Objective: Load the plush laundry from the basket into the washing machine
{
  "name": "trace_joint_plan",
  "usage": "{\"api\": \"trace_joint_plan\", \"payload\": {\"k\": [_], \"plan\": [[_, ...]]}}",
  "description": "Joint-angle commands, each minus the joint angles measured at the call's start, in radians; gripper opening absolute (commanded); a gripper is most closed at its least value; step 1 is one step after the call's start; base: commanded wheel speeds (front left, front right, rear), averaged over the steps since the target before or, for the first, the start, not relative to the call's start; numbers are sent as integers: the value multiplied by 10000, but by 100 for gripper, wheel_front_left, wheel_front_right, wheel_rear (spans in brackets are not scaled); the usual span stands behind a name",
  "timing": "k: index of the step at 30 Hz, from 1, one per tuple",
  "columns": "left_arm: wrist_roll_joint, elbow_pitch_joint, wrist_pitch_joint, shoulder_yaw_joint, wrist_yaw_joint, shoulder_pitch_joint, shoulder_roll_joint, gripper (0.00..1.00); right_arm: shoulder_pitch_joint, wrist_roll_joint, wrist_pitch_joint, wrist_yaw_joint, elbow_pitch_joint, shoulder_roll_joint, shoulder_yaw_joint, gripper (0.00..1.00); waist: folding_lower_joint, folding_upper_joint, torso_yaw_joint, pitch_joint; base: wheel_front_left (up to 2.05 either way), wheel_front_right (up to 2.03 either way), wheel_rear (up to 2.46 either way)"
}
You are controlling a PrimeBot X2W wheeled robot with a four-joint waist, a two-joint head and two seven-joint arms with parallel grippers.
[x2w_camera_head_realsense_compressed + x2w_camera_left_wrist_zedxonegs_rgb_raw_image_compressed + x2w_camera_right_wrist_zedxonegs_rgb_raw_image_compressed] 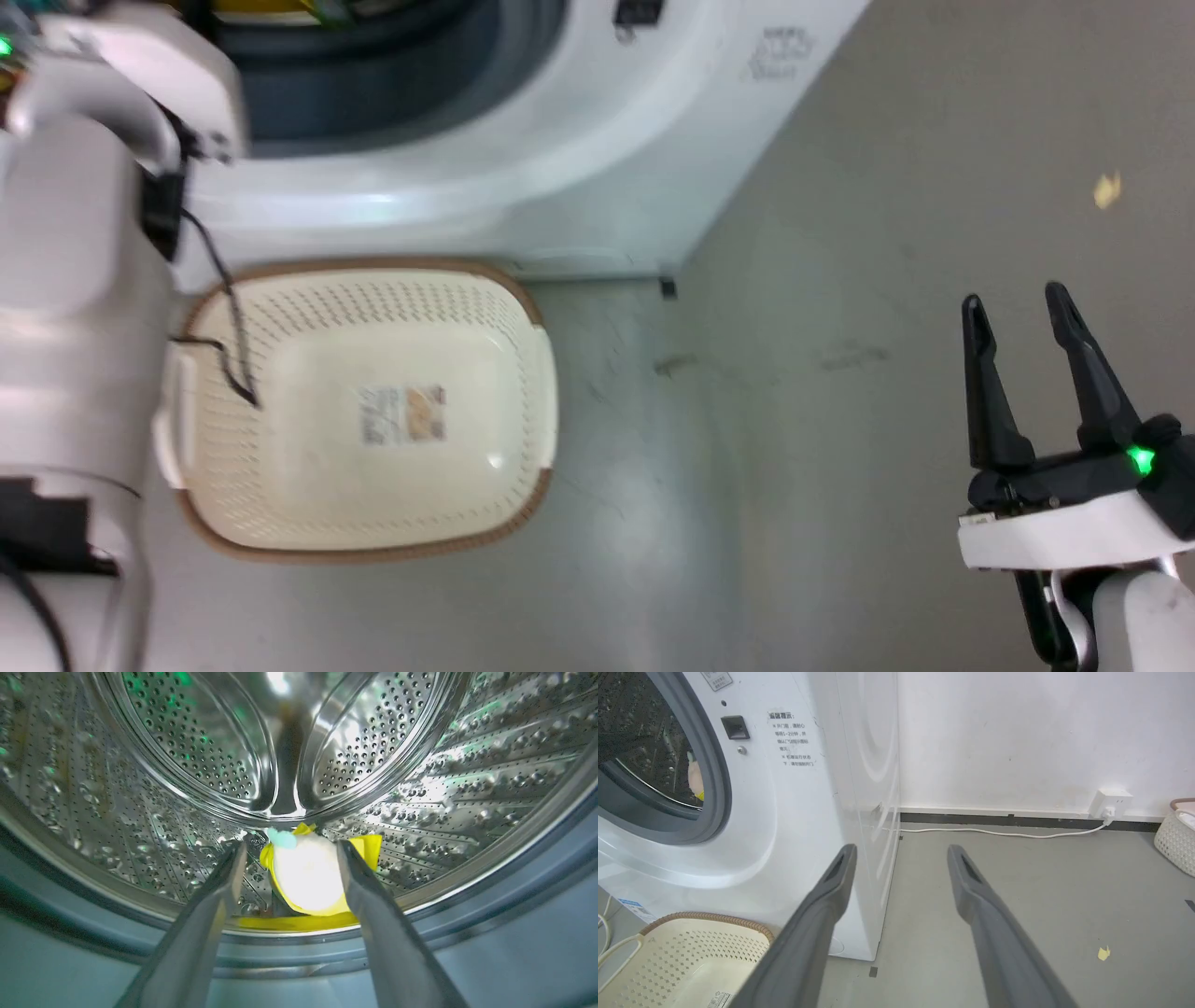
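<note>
The plush laundry [306, 877], a pale rounded head in a yellow wrap, lies on the bottom of the washing machine's steel drum [140, 812], just behind the front lip. My left gripper [290, 845] is open inside the drum, its fingers on either side of the toy, the left one apart from it. A peach bit of the plush laundry [695, 777] shows through the grey door seal [714, 788]. The basket [523, 392] stands on the floor against the white washing machine [560, 168], holding nothing but its sticker [403, 413]. My right gripper [1018, 303] hangs open over the floor to the right.
My pale left forearm [75, 280] reaches up into the washer's opening, its cable hanging over the basket. A yellow scrap [1106, 189] lies on the grey floor. A wall socket [1111, 802] with a white cable and another white basket [1176, 835] sit by the far wall.
</note>
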Motion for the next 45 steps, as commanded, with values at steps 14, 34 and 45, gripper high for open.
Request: {"api": "trace_joint_plan", "payload": {"k": [14,34,45], "plan": [[-939,-3538,-558,426,286,4696,-991,100,1352,-466,-46,-9,-79,-2,-214,100,2,0,1698,-3608,0,0,0],[-1029,-8261,-554,500,1233,11570,-1389,100,2698,-258,-46,-9,1,-2,275,100,2,0,2083,-4858,0,0,0],[-613,-8619,-561,200,1604,11965,-1719,100,2789,-213,-46,-9,54,-2,280,100,2,0,2058,-4641,0,0,0]]}}
